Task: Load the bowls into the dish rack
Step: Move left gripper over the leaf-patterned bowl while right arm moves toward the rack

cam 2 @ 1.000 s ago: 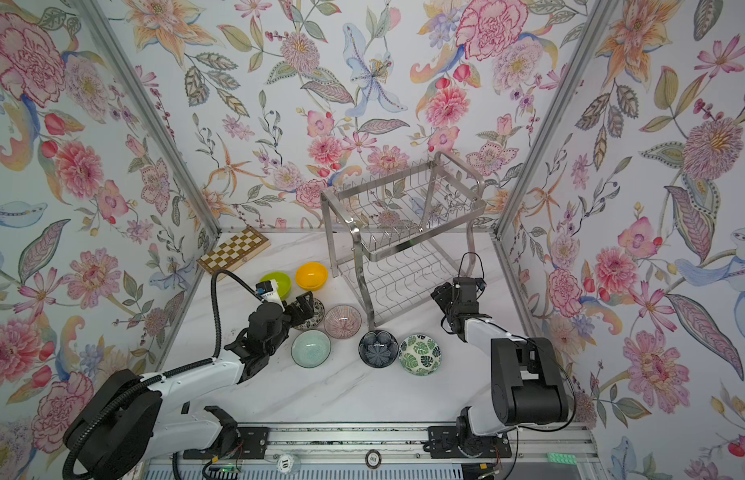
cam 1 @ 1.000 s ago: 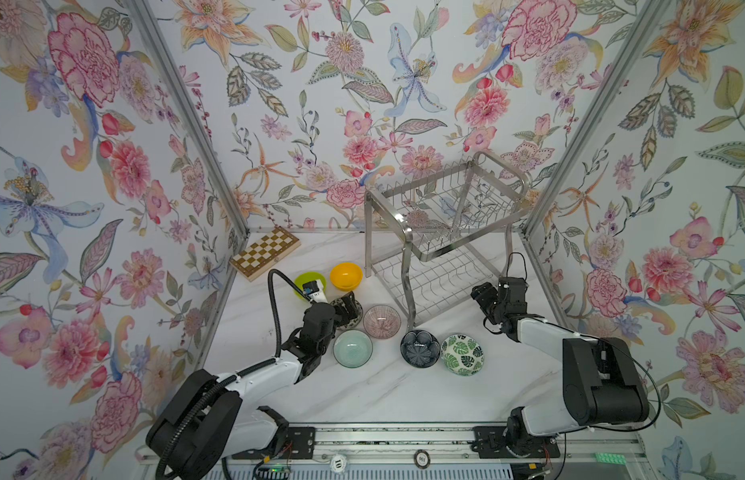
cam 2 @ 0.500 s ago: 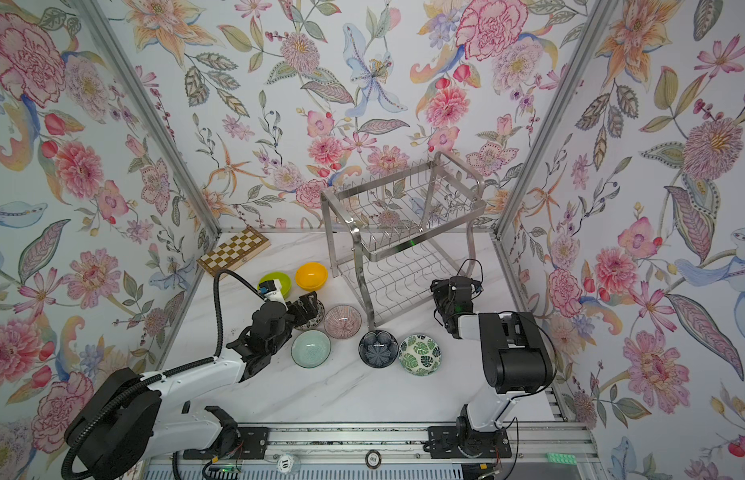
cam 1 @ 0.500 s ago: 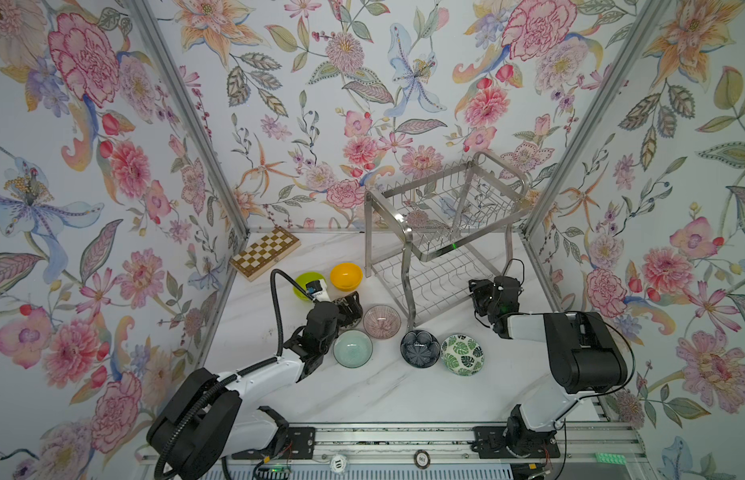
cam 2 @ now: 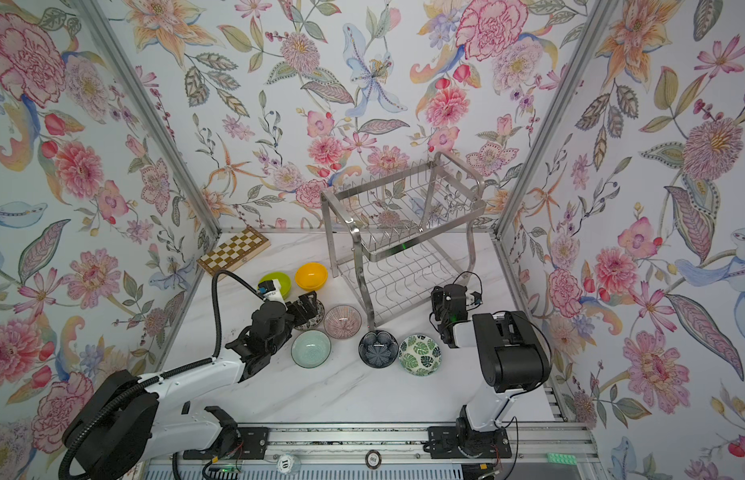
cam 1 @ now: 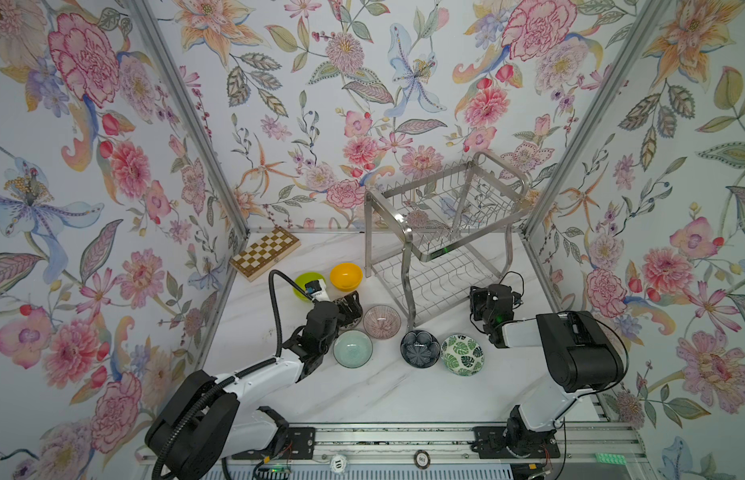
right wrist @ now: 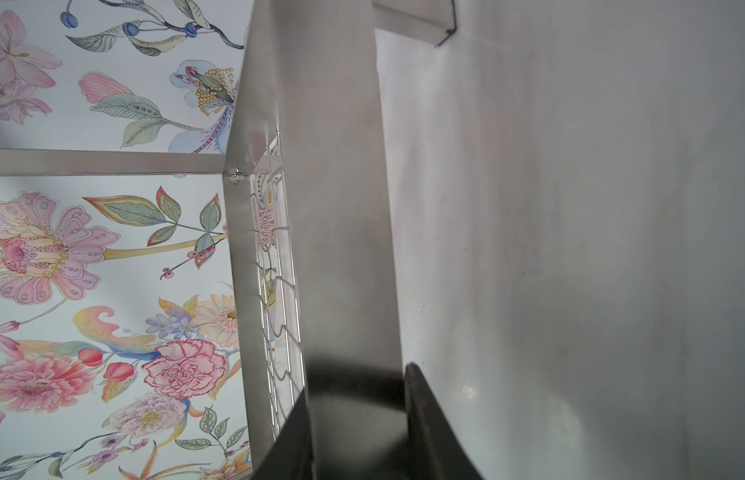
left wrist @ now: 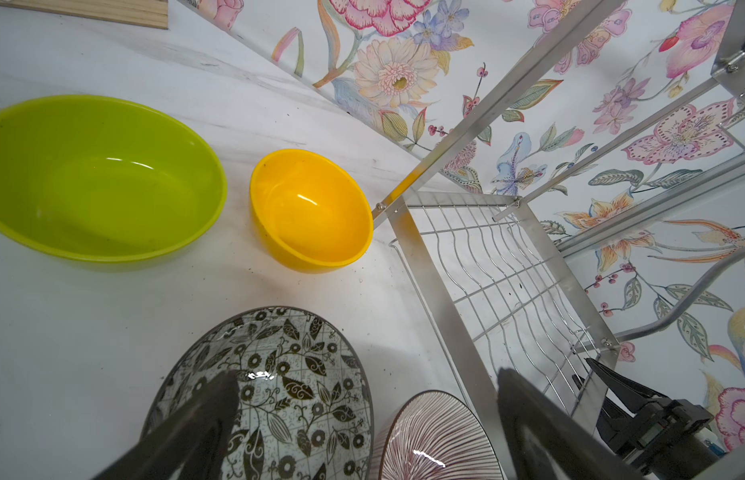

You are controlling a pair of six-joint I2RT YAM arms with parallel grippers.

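The steel dish rack (cam 1: 408, 232) (cam 2: 356, 245) stands at the back right with nothing on its shelves. My right gripper (cam 1: 477, 299) (right wrist: 356, 386) is shut on a flat bar (right wrist: 333, 208) at the rack's lower front right. On the table lie lime (cam 1: 304, 280) (left wrist: 100, 178), orange (cam 1: 346, 276) (left wrist: 312, 208), pink-striped (cam 1: 381, 322) (left wrist: 437, 440), mint (cam 1: 352, 349), navy (cam 1: 420, 348) and leaf-patterned (cam 1: 462, 354) bowls. My left gripper (cam 1: 349, 305) (left wrist: 366, 386) hangs open and holds nothing. It is just above the black-and-white bowl (left wrist: 287, 374), next to the pink-striped one.
A wooden chessboard (cam 1: 265, 252) lies at the back left by the wall. Flowered walls close in three sides. The rack's front leg (left wrist: 429, 266) stands close to the navy and pink-striped bowls. Bare marble lies in front of the bowl row.
My right gripper has shifted left to the rack's lower bar and closed on it, with the arm folding in behind. The left arm and the bowls have stayed put.
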